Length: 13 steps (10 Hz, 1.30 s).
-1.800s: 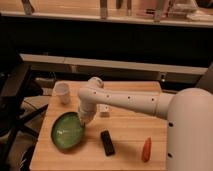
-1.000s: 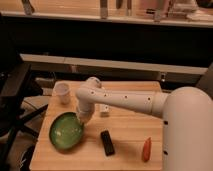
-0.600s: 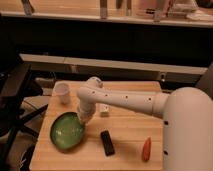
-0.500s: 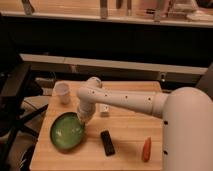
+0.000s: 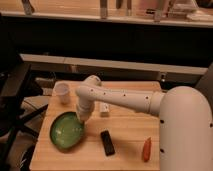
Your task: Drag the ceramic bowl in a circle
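Observation:
A green ceramic bowl (image 5: 66, 131) sits on the left part of the wooden table (image 5: 125, 135). My white arm reaches in from the right and bends down to the bowl. My gripper (image 5: 81, 117) is at the bowl's upper right rim and touches it there. The arm's wrist is above the gripper's tips.
A white cup (image 5: 62, 92) stands at the table's back left. A small white block (image 5: 104, 108) lies just right of the gripper. A black rectangular object (image 5: 107, 142) lies right of the bowl. An orange carrot-like item (image 5: 146, 149) lies near the front right. A dark chair stands off the left edge.
The bowl and gripper have shifted slightly toward the table's left front. The other objects have not moved.

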Motion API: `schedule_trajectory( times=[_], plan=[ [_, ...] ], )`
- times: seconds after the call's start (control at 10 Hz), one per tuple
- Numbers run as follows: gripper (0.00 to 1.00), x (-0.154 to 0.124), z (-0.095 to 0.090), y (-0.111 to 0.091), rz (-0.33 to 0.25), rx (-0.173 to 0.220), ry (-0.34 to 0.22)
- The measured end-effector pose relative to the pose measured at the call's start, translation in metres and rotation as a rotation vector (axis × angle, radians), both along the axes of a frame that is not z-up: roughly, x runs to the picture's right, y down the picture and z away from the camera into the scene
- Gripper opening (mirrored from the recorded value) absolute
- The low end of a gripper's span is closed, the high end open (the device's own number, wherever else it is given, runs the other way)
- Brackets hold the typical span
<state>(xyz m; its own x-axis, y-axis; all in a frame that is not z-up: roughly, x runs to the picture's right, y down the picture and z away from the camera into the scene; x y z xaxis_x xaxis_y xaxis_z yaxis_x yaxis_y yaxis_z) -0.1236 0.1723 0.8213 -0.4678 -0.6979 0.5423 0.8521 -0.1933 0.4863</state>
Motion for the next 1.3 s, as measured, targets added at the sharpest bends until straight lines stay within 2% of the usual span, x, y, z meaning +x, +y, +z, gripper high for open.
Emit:
schedule_trajectory(
  times=[0.3, 0.6, 0.9, 1.3],
  plan=[
    [0.01, 0.003, -0.003, 0.004, -0.003, 0.000, -0.008],
    [0.01, 0.008, 0.010, -0.012, 0.000, 0.001, -0.022],
    [0.01, 0.011, 0.006, -0.008, -0.006, -0.001, -0.033],
    [0.01, 0.017, 0.014, -0.018, -0.011, -0.006, -0.051]
  ],
)
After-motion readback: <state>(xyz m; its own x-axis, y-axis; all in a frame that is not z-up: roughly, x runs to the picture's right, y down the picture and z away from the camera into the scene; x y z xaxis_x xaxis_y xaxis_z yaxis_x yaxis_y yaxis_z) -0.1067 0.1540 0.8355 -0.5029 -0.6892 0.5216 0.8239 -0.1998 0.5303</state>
